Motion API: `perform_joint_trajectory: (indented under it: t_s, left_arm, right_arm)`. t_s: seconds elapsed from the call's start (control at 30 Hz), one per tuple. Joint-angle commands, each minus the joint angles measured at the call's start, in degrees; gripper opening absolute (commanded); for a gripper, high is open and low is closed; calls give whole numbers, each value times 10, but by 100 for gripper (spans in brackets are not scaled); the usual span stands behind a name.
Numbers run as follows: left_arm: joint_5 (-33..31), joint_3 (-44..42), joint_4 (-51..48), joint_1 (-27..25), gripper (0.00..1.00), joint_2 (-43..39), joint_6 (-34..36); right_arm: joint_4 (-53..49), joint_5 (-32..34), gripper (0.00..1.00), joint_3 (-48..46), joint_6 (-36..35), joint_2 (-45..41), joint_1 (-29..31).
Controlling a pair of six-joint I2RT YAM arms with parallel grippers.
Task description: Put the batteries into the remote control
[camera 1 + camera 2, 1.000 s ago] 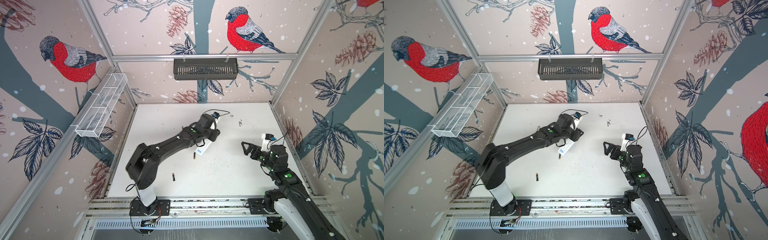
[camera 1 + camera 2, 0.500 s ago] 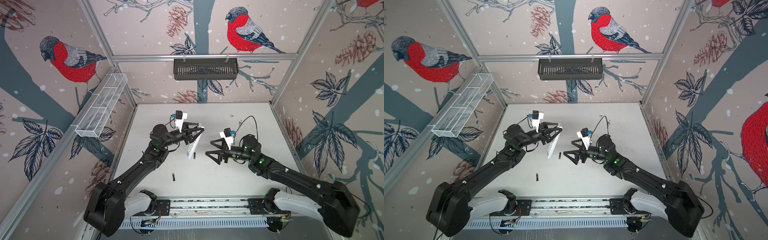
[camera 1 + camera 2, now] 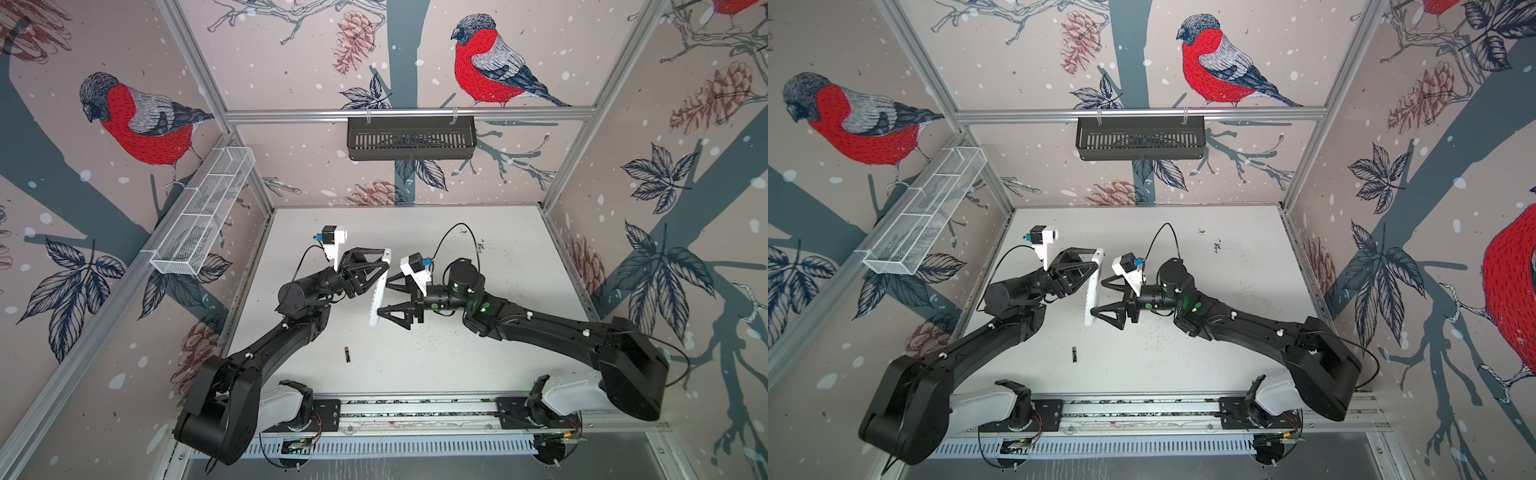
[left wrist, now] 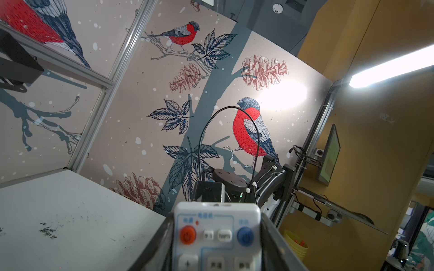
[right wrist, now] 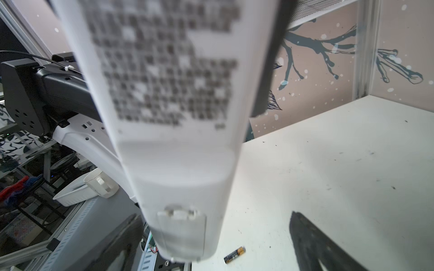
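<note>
Left hand (image 3: 386, 261) is clamped on the remote control (image 3: 379, 299) near its far end, fingers (image 4: 273, 244) pressed on both long edges, jaws closed only as far as the remote's width allows. In the left wrist view the button face is toward that camera, with the orange button (image 4: 187, 235) and blue button (image 4: 245, 235) just past the fingers. The remote is held up off the worktop (image 3: 519, 257), about mid-worktop in both top views. It stands on edge and slightly tilted, its free end toward the front rail (image 3: 415, 409).

Right hand (image 3: 384, 297) is wide open and grips nothing. It faces the remote's plain back from the right, fingertips just beside the remote's free half; I cannot tell if they touch.

In the right wrist view the remote's back takes up much of the frame. A blurred label (image 5: 164, 65) sits on the part nearer the left hand, and the battery cover (image 5: 180, 225) at the free end looks shut.

One battery (image 3: 347, 354) lies flat on the worktop between the remote and the front rail, apart from both hands, gold band at one end.
</note>
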Motion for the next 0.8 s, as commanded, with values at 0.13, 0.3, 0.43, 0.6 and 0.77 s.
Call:
perform_joint_trajectory:
  t_s: [0.13, 0.3, 0.43, 0.6, 0.77]
  left_arm:
    - [-1, -7, 146, 2, 35, -1, -39]
    - [-1, -10, 142, 5, 38, 6, -36]
    - [-5, -16, 136, 8, 48, 12, -34]
    - [6, -12, 41, 16, 98, 12, 10]
    - [-26, 19, -351, 22, 97, -52, 226]
  right_arm:
    - [64, 4, 93, 26, 16, 31, 9]
    - [61, 17, 64, 29, 27, 35, 9]
    - [37, 38, 46, 28, 26, 27, 7]
    - [-45, 74, 39, 48, 10, 24, 2]
    - [-157, 191, 39, 71, -12, 14, 4]
